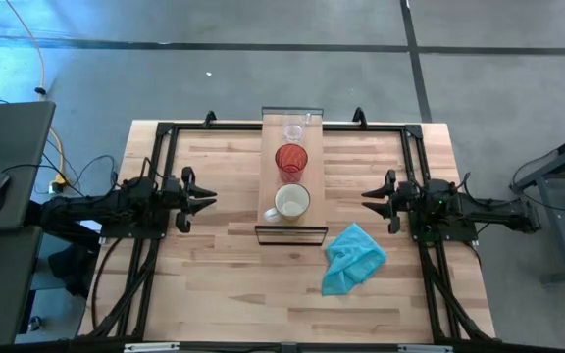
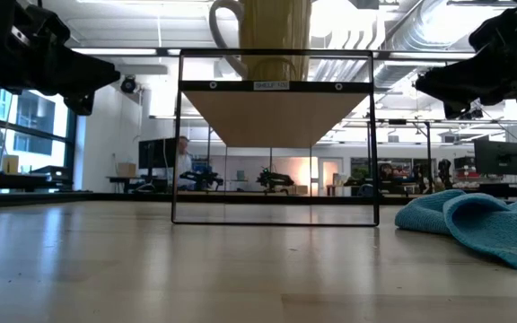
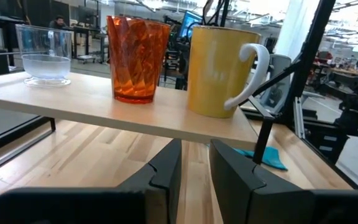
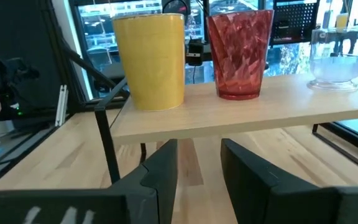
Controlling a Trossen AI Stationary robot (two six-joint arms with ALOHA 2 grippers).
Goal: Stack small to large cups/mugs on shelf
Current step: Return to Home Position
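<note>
On the shelf (image 1: 271, 176) stand glass (image 1: 294, 130) at 12 o'clock, red cup (image 1: 290, 159) midway, mug (image 1: 291, 201) at 6: stacking looks done. Left gripper (image 1: 209, 201) at 9 and right gripper (image 1: 368, 196) at 3 hang empty, fingers apart.

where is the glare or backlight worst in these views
Low view: worst; the bright ceiling behind leaves the shelf underside shaded and washes out the mug, with sheen on the table. Left wrist view: bright room behind the mug handle. High view: even light, hardly any glare.
</note>
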